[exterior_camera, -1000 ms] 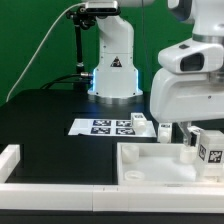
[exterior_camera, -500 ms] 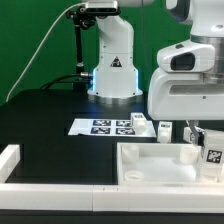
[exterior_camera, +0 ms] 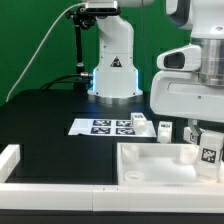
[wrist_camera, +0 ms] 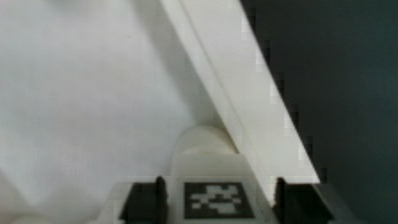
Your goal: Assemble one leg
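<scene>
The leg (exterior_camera: 207, 149) stands upright in the gripper (wrist_camera: 215, 200), at the tabletop panel's corner on the exterior view's right. I judge it is being turned there because a leg is fitted at a corner of the panel and has to be screwed into its seat. Round sockets show at the panel's other corners in the exterior view, but how far the leg is screwed in cannot be told.

In the wrist view the leg's rounded end points at the panel's flat white face, just beside the panel's raised rim (wrist_camera: 231, 90), with dark table beyond the rim. The leg is gripped lengthwise, its tag facing the wrist camera. That probably keeps its axis in line with the wrist, which would suit a straight push and a twist.

The 2 dark fingers (wrist_camera: 153, 198) stand 1 on each side of the leg. The jaws are spread only as wide as the leg itself, and each finger appears to press against a side, so the leg is pinched between them. Whether the leg's tip touches the panel cannot be told.

Beyond the panel's far edge the marker board (exterior_camera: 108, 126) lies flat, with a small white part (exterior_camera: 139, 121) and a second small part (exterior_camera: 162, 130) between it and the panel. A white rail (exterior_camera: 10, 160) lies well apart from the panel, toward the exterior view's left.
</scene>
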`<state>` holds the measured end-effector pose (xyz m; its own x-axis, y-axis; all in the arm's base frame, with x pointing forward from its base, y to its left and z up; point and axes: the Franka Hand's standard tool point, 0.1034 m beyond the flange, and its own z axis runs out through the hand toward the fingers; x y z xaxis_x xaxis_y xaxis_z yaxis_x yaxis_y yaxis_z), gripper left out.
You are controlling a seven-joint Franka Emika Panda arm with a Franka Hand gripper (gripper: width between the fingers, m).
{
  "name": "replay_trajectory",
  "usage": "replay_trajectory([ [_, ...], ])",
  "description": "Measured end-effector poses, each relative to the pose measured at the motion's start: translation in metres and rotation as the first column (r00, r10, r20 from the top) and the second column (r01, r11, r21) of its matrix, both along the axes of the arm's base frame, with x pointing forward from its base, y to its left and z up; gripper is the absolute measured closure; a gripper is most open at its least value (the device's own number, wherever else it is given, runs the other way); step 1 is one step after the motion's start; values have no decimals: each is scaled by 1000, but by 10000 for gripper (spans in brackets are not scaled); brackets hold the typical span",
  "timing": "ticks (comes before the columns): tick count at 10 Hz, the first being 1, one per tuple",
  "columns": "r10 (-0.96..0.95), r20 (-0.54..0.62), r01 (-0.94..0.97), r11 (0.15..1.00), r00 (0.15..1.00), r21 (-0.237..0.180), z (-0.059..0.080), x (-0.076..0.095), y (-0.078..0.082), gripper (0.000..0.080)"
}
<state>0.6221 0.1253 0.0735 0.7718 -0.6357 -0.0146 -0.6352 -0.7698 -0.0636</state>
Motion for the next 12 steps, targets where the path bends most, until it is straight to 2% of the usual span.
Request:
replay_trajectory([
  [2,-251,-6,251,965,968,70,0,5,0,509],
  [4,-329,-20,329,940,944,85,1,6,2,509],
  [5,-278,-12,278,957,961,84,1,6,1,410],
  [6,-278,-13,278,957,961,85,0,6,2,273],
  [7,-113,14,111,991,994,71,1,6,0,273],
  [8,89,43,-92,994,995,58,3,8,-3,172],
  [9,300,68,-301,953,952,15,10,10,-3,156],
  [10,409,81,-410,912,909,-6,11,9,-4,156],
  [12,525,82,-526,850,847,-22,9,9,-5,151],
])
